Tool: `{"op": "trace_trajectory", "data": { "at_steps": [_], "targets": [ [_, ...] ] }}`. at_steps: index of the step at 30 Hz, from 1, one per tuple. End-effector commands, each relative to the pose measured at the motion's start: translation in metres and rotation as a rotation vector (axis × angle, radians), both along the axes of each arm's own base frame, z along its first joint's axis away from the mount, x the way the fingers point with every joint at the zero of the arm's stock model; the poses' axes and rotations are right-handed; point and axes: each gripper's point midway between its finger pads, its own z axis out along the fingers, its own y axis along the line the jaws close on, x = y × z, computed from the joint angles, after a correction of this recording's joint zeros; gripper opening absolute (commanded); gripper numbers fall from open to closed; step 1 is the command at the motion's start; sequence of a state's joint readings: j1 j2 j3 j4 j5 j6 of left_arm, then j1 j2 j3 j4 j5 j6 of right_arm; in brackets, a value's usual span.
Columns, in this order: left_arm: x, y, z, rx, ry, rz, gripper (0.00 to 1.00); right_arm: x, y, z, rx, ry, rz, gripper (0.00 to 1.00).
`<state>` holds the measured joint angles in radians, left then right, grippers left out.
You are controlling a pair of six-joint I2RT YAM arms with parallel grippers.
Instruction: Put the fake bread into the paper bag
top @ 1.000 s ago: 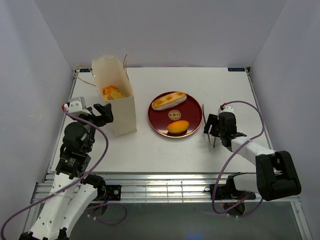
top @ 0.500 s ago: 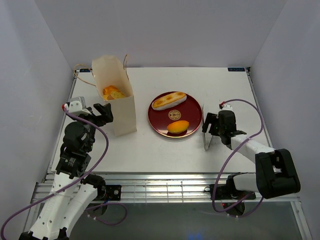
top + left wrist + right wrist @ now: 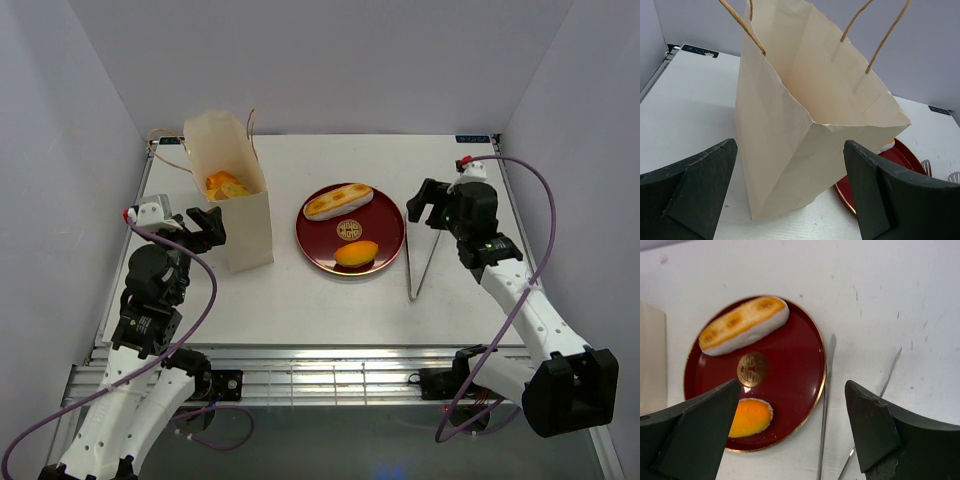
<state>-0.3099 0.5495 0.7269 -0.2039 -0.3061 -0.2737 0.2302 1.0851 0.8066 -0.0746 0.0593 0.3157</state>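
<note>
The paper bag (image 3: 232, 205) stands upright at the left, with golden pastries (image 3: 226, 185) showing inside it. It fills the left wrist view (image 3: 810, 125). My left gripper (image 3: 207, 228) is open and empty beside the bag's left side, with the bag just ahead of it in its own view (image 3: 790, 155). A long cream-striped roll (image 3: 338, 201) and an oval bun (image 3: 356, 253) lie on the dark red plate (image 3: 385, 225). My right gripper (image 3: 432, 205) is open and empty, raised to the right of the plate. Its view (image 3: 792, 390) shows the roll (image 3: 744, 325) and the bun (image 3: 751, 417).
Silver tongs (image 3: 420, 262) lie on the table just right of the plate and show in the right wrist view (image 3: 826, 385). The plate rim (image 3: 817, 365) runs next to them. White walls close in the table on three sides.
My right gripper has lifted off the tongs and moved up and back, towards the far right. The tongs now lie free on the table. The left arm has not moved.
</note>
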Motion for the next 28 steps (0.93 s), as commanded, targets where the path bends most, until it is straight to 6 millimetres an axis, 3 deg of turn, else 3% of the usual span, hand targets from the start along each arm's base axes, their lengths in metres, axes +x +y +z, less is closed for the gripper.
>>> {"op": "trace_trajectory", "data": {
  "at_steps": [1,4,7,8,13,25,28],
  "targets": [
    [0.0,0.0,0.002,0.003,-0.015,-0.001,0.98,0.004,0.006,0.055,-0.003,-0.121,0.04,0.9],
    [0.001,0.0,0.001,0.004,-0.012,0.004,0.98,0.0,0.009,0.065,0.004,-0.137,0.039,0.9],
    [0.002,0.0,-0.001,0.01,-0.005,0.006,0.98,-0.008,0.007,0.06,-0.005,-0.137,0.019,0.9],
    [0.003,0.0,-0.001,0.011,-0.005,0.004,0.98,-0.01,0.003,0.054,-0.028,-0.132,-0.01,0.9],
    [0.004,-0.001,-0.004,0.016,0.0,0.003,0.98,-0.015,-0.011,0.056,-0.07,-0.157,-0.074,0.9],
    [0.009,0.003,-0.012,0.034,0.019,0.03,0.97,-0.018,-0.001,0.051,-0.045,-0.156,-0.031,0.9],
    [0.011,0.003,-0.014,0.04,0.026,0.033,0.97,-0.016,-0.006,0.044,-0.044,-0.138,-0.067,0.9]
  ]
}}
